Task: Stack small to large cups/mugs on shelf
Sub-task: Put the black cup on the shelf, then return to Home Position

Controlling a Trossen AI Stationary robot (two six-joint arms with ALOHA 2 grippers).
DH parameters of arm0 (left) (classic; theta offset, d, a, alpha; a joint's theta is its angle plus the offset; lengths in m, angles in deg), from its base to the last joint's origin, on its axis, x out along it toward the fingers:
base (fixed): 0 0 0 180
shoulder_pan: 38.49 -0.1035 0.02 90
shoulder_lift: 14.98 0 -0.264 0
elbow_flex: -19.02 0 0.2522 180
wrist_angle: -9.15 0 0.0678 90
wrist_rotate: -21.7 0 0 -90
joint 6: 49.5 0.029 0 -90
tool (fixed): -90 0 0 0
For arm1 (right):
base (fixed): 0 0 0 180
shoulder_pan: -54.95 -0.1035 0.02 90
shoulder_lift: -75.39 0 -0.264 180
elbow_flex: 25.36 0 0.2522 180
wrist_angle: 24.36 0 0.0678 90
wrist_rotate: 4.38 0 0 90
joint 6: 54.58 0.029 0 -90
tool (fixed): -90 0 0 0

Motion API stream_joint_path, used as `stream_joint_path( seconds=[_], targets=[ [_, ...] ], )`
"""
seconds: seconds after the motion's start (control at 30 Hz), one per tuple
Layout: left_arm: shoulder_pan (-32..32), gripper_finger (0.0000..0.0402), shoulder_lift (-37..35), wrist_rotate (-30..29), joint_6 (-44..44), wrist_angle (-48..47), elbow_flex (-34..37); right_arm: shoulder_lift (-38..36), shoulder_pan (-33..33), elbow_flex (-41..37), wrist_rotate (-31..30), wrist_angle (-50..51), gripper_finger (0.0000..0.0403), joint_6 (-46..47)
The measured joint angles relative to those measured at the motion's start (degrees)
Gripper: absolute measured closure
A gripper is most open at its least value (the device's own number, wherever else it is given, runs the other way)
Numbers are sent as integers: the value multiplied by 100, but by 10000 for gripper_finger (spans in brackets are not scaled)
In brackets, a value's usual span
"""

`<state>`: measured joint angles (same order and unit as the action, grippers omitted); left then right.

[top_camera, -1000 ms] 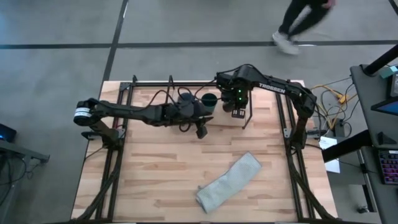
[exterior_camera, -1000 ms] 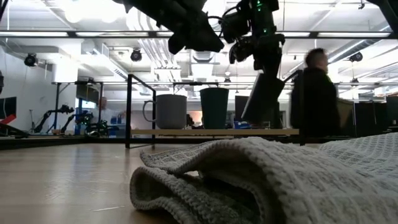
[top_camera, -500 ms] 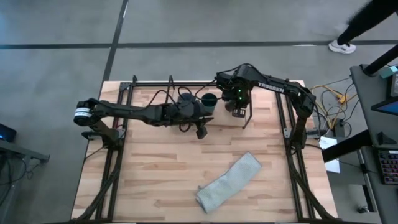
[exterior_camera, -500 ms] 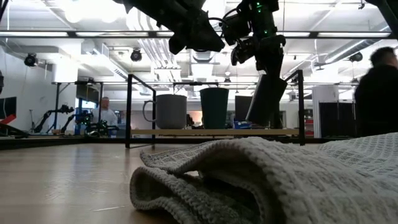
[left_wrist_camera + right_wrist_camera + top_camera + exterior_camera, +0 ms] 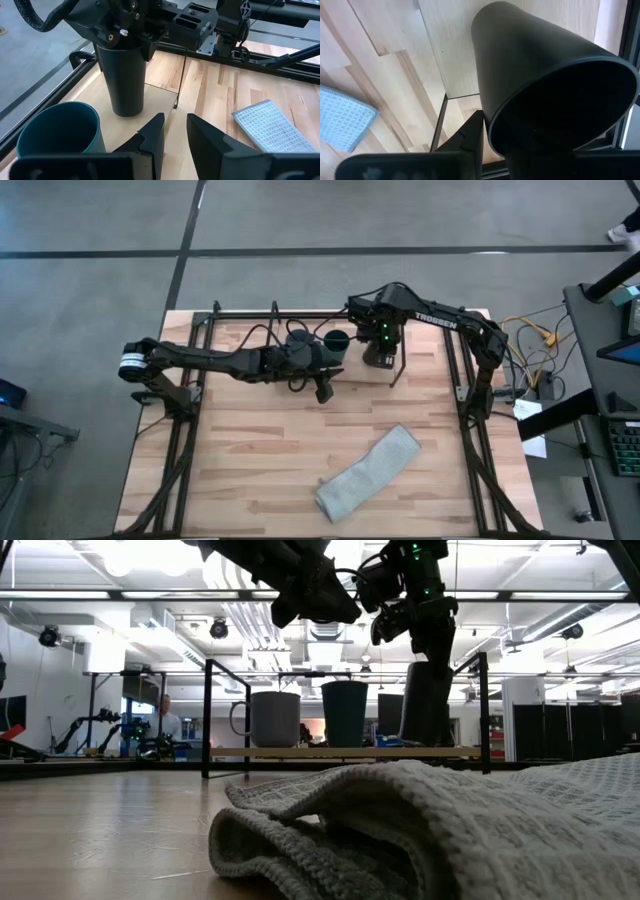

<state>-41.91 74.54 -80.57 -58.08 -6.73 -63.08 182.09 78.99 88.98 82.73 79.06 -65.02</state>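
The shelf (image 5: 300,752) is a light-wood board in black rods at the table's far side. On it, from left to right, stand the grey-blue mug (image 5: 272,718), the dark teal cup (image 5: 344,713) and the taller black cup (image 5: 426,703). My right gripper (image 5: 418,635) is shut on the black cup from above. My left gripper (image 5: 175,131) is open and empty, in the air in front of the mug and the teal cup (image 5: 57,131). In the high view my left arm (image 5: 230,360) covers part of the mug (image 5: 298,340). My right gripper holds the black cup by its rim (image 5: 120,47), coming from above and pointing down. One finger (image 5: 470,135) lies outside the cup's wall; the cup hides the other. The cup stands upright with its base (image 5: 125,111) on the shelf board, right of the teal cup.
A grey-green waffle cloth (image 5: 370,472) lies folded on the near right part of the wooden tabletop (image 5: 250,440). Upright black shelf rods (image 5: 207,715) stand at the board's corners. Black frame rails (image 5: 185,440) run along the table's left and right sides.
My right gripper has righted the black cup. A second ago it hung tilted, with its base swung toward the teal cup. Now it stands upright on the shelf board. A person in the room behind has walked out of view.
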Motion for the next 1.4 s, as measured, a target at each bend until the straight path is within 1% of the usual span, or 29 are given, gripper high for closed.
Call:
stream_joint_path(
  seconds=[0.4, 0.9, 1.1, 1.27, 1.4],
  targets=[
    [0, 334, -7, -1, 0, -8, 15, 0, -1, 0, -2, -529, 349, -2],
    [-27, 334, -7, -1, 2, -2, -1, -4, -14, 54, 2, -544, 349, 146],
    [-61, 334, -31, 4, 55, 7, -26, -7, -18, 478, 4, -233, 349, 350],
    [-74, 334, -96, 8, 57, -21, -26, -11, -53, 1111, 2, 38, 349, 519],
    [-74, 334, -347, 8, 57, -54, -26, -27, -120, 1729, 24, 30, 349, 894]
  ],
)
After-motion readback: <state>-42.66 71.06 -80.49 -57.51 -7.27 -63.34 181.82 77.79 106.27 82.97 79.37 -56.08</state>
